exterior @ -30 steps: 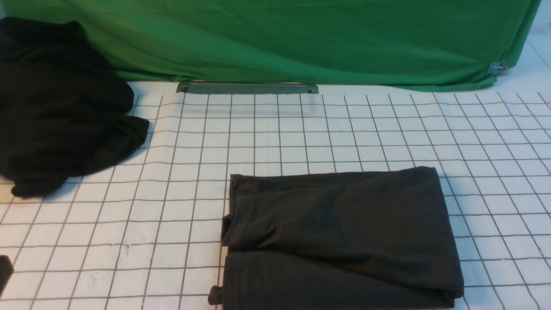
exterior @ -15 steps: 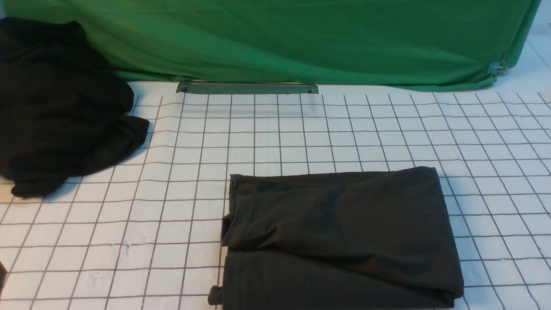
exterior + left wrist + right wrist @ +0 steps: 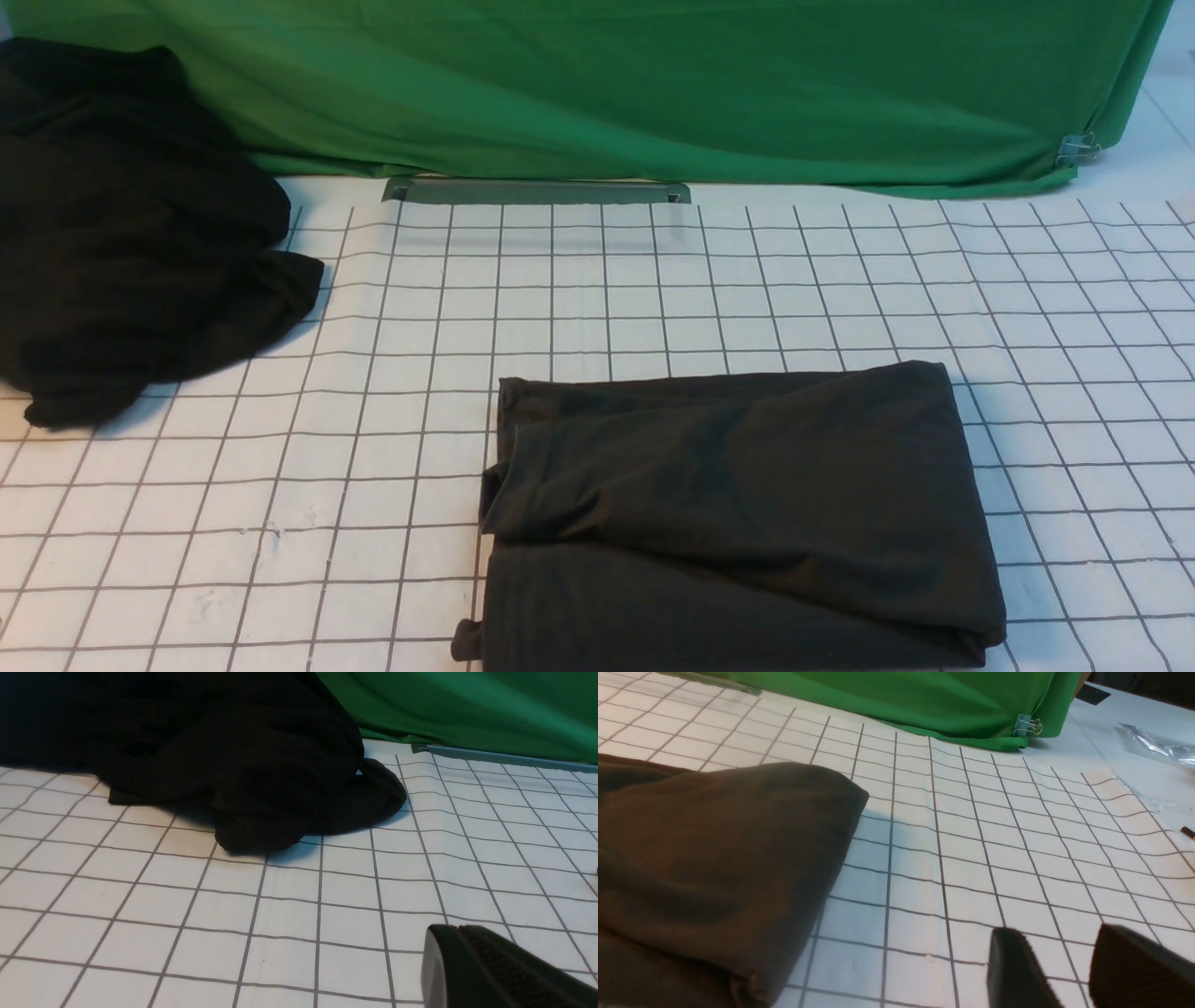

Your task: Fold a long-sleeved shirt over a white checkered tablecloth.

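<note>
From the front we see the long-sleeved shirt (image 3: 738, 523) folded into a rectangle, near and slightly right of centre on the white checkered tablecloth (image 3: 597, 299), with a heap of black cloth (image 3: 131, 243) far left; neither arm shows there. Our left gripper (image 3: 495, 970) appears only in its wrist view, closed and empty. Our right gripper (image 3: 1069, 966) stands partly open, holding nothing, right of the shirt; its view shows a binder clip (image 3: 1027, 725) on the green backdrop (image 3: 896, 695).

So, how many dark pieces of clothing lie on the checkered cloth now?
2. A folded long-sleeved shirt lies near the front, right of centre. A crumpled black heap lies at the far left; whether it holds more than one garment cannot be told.
</note>
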